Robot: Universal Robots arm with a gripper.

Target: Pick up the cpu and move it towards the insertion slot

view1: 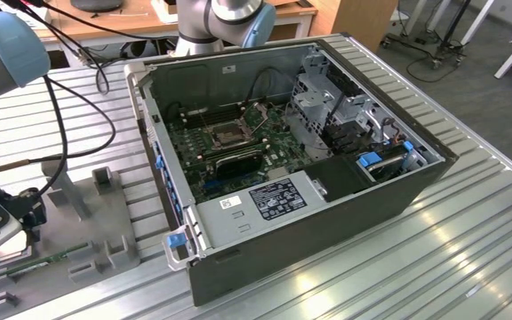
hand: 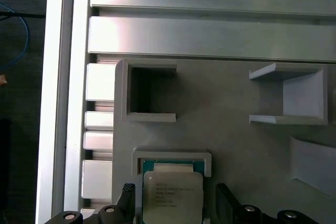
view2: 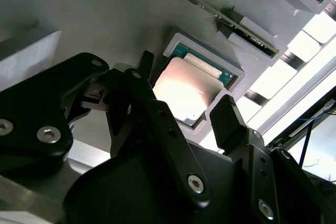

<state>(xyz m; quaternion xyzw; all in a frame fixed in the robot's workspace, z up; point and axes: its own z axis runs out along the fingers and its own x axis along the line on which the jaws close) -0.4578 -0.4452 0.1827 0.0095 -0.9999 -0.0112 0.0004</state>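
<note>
The cpu [hand: 172, 196] lies flat in a square recess of the grey tray [hand: 226, 135], its silvery top bright in the second wrist view [view2: 185, 88]. My gripper [hand: 174, 188] hangs just above it and is open, with one black fingertip [view2: 145, 62] on one side of the chip and the other [view2: 228, 115] on the opposite side. Nothing is held between them. In the exterior view the gripper [view1: 0, 230] is low over the tray at the lower left. The insertion slot [view1: 224, 137] sits on the green motherboard inside the open computer case.
A long green memory stick [view2: 231, 23] lies on the tray beside the cpu's recess. Raised grey blocks [view1: 103, 179] and an empty square pocket [hand: 151, 92] stand on the tray. The case wall [view1: 154, 143] rises between tray and motherboard. Black cables [view1: 78, 100] hang near the arm.
</note>
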